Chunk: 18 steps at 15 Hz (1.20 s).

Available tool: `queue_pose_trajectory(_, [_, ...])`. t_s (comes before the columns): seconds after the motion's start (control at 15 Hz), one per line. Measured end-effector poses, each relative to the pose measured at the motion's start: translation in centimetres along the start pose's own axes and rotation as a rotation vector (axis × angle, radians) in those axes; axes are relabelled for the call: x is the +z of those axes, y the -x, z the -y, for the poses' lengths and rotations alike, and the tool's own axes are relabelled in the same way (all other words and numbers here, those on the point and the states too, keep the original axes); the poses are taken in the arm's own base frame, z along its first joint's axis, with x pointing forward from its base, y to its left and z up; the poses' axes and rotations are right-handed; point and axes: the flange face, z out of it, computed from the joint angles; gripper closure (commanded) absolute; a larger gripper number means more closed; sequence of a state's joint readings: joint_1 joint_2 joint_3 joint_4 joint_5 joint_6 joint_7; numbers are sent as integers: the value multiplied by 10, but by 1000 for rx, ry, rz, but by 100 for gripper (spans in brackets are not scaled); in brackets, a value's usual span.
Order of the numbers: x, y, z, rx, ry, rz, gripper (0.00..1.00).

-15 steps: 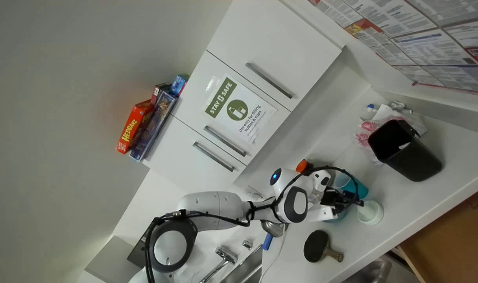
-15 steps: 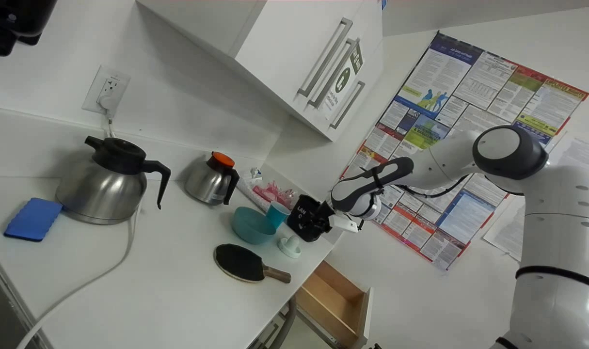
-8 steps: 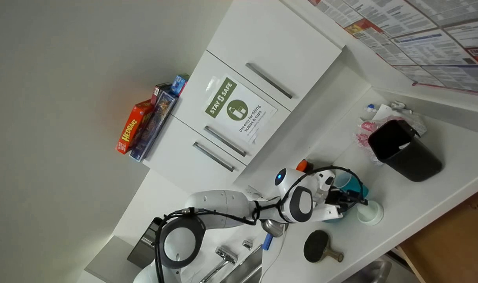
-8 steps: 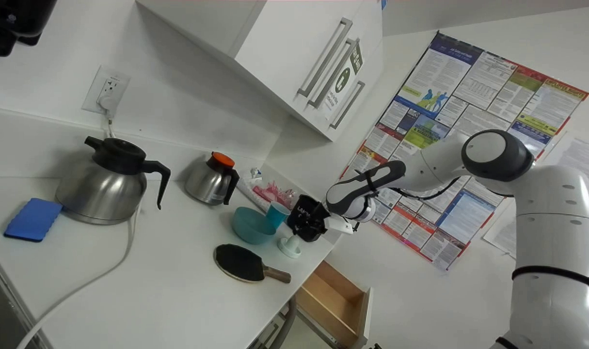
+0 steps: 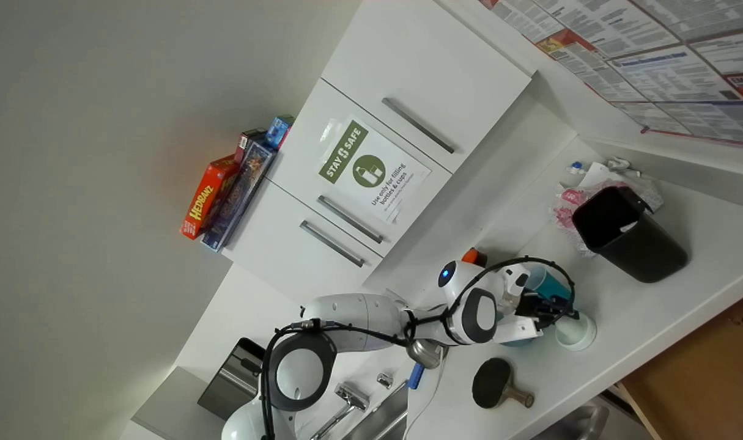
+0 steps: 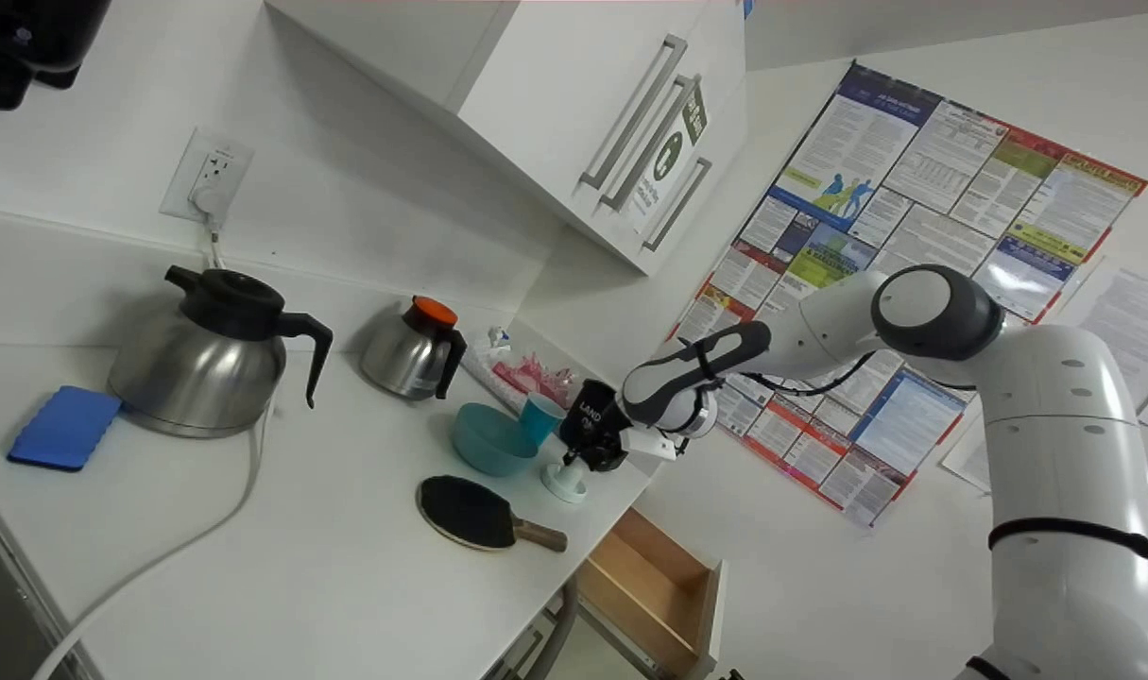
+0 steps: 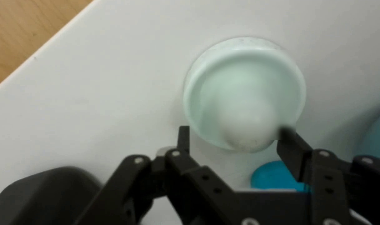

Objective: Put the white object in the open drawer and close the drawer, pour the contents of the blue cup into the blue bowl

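Note:
The white object [image 7: 244, 81], a pale disc with an upright knob [image 7: 250, 125], stands on the counter. My gripper [image 7: 235, 132] is open around the knob. A gap shows on the left; the right fingertip [image 7: 286, 134] is close beside it, and I cannot tell if it touches. Behind the white object in an exterior view are the blue cup [image 6: 539, 418] and, beside it, the blue bowl [image 6: 488, 442]. In an exterior view my arm hides most of the bowl [image 5: 519, 343]. The cup's contents do not show. Below the counter the wooden drawer [image 6: 657, 590] is pulled out.
A black bin [image 5: 637, 241] stands near the gripper, close to a plastic bag [image 5: 570, 211] with pink print. A paddle [image 6: 465, 513] lies in front of the bowl. Two steel jugs, one [image 6: 408, 354] with an orange lid, and a blue sponge [image 6: 63, 427] are farther along the counter.
The arm has moved the gripper down to the white object from just above it. The cup, bowl, white object and drawer have stayed in place.

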<state>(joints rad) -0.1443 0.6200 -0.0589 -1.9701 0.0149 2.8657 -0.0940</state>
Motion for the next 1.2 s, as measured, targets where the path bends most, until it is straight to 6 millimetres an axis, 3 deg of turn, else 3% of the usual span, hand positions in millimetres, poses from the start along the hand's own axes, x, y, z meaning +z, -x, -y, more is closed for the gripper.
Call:
queue_pose_trajectory(0.2, [5,-3,0,-3,1,0,77])
queue_pose_trajectory(0.73, [5,-4,-7,28,19,-3,77])
queue_pose_trajectory(1.2, [-19,8,-60,192,78,-9,77])
